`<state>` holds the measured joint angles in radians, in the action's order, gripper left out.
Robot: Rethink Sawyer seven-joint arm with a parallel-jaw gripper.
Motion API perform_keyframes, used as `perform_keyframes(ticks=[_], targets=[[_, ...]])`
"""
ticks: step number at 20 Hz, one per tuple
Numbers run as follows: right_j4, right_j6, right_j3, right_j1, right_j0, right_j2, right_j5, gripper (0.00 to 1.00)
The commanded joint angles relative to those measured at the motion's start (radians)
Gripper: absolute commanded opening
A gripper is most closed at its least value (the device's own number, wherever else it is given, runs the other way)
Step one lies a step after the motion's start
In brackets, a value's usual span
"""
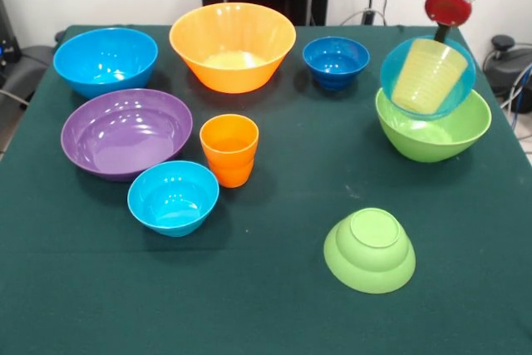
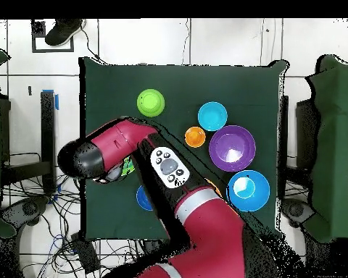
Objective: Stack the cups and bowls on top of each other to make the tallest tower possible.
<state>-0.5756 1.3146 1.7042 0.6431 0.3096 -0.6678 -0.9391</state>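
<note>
My gripper (image 1: 439, 37) comes down at the top right and is shut on the far rim of a small light blue bowl (image 1: 460, 89). The bowl is tilted towards the camera, and the pale yellow cup (image 1: 427, 76) lies inside it. Both hang over the large lime green bowl (image 1: 432, 140), with the blue bowl's lower edge inside it. The orange cup (image 1: 229, 149) stands upright mid-table, and it also shows in the overhead view (image 2: 195, 136). In the overhead view the arm (image 2: 115, 148) hides the gripper and what it holds.
A second small light blue bowl (image 1: 173, 197), the purple bowl (image 1: 125, 132), the large blue bowl (image 1: 105, 60) and the large orange bowl (image 1: 233, 46) stand on the left. A small dark blue bowl (image 1: 335, 61) stands at the back. A small lime green bowl (image 1: 370, 249) lies upside down at the front.
</note>
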Motion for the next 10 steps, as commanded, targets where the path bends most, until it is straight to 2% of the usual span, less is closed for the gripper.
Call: perform_keyframes(ticks=[1, 10], targets=[[0.015, 0.165, -0.068, -0.052, -0.043, 0.071, 0.037, 0.0], [0.013, 0.165, -0.067, -0.072, -0.054, 0.095, 0.087, 0.0]])
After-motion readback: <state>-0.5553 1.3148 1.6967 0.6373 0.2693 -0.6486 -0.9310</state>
